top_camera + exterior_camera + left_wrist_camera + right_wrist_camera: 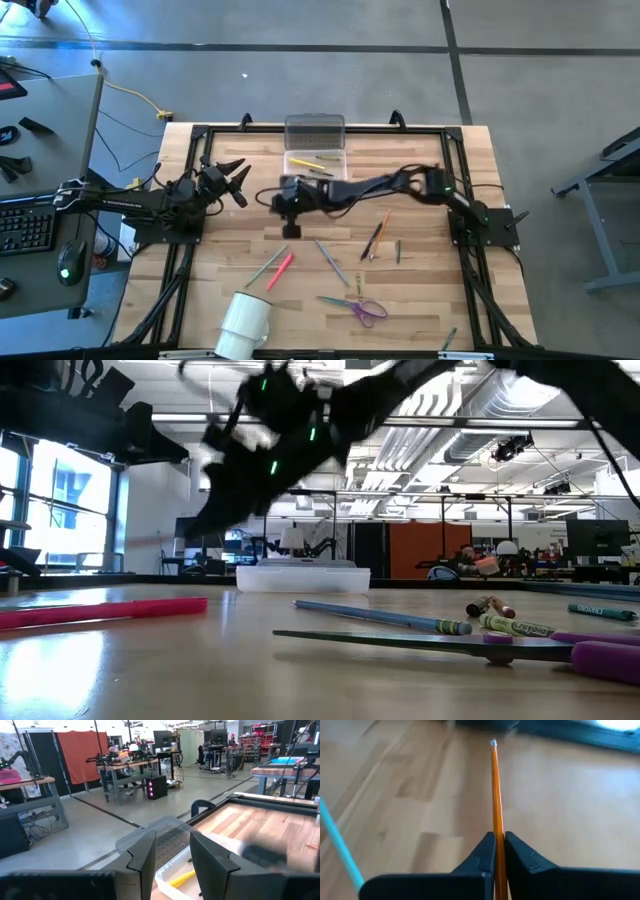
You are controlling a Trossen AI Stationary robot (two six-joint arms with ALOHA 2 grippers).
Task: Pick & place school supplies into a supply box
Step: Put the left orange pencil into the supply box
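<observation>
While most of the school supplies were spread loose over the surface [420, 300], a start had been made: a yellow pencil [311, 160] and a dark one were seen inside the supply box [316, 163], just beyond the right hand [291, 210], its lid laid open. An orange pencil [495, 795] was clamped between that hand's closed fingers, raised off the wood. Nearer than the hand, the pink pen [281, 268], blue crayon [333, 262], scissors [355, 306] and several pencils remained to be collected. The left hand [236, 183] was held with fingers apart, empty, off to the side. The right hand was blurred in the low view, and the box's full contents could not be made out.
</observation>
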